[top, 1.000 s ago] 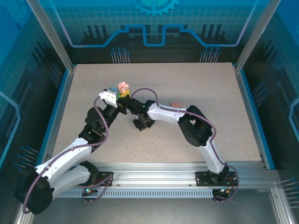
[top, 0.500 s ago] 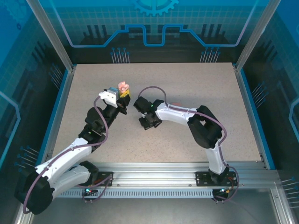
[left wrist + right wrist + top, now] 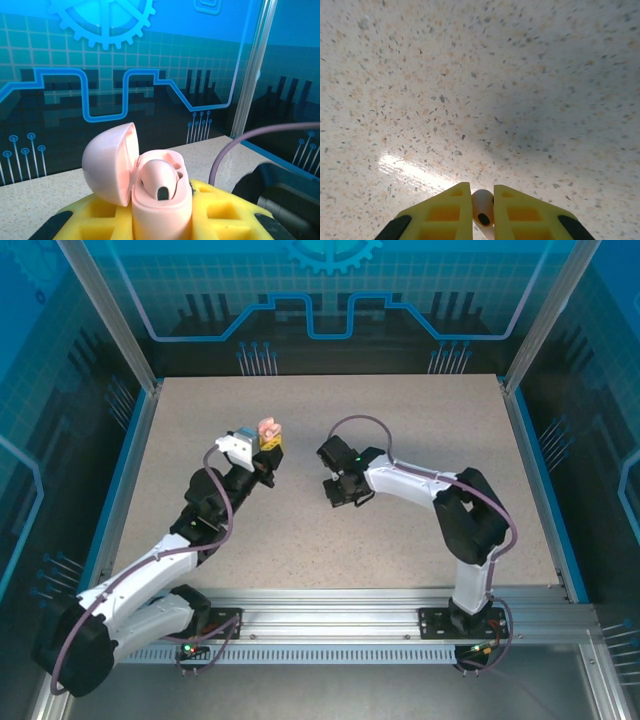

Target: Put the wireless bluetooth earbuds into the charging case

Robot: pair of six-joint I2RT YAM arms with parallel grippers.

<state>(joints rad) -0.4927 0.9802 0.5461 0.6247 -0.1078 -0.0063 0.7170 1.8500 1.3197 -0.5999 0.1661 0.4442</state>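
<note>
A pale pink charging case (image 3: 162,212) stands upright with my left gripper (image 3: 161,209) shut on it, yellow fingers (image 3: 220,210) on either side. Its lid (image 3: 107,170) hangs open to the left. One pinkish-beige earbud (image 3: 159,181) sits in the case. From above, the case (image 3: 267,427) shows at the tip of the left gripper (image 3: 265,448), over the table's left middle. My right gripper (image 3: 482,186) is shut on a second pale earbud (image 3: 482,207), pinched between its yellow fingers (image 3: 445,212) just above the table. In the top view the right gripper (image 3: 340,490) hangs to the right of the case, apart from it.
The speckled beige table (image 3: 420,420) has blue edging and glass walls with aluminium posts (image 3: 535,310). A purple cable (image 3: 240,145) arcs by the left gripper. The arm bases sit on a rail (image 3: 330,625) at the near edge.
My right gripper has swung to the right, away from the case, with the earbud still in its fingers. The left gripper and case have barely shifted.
</note>
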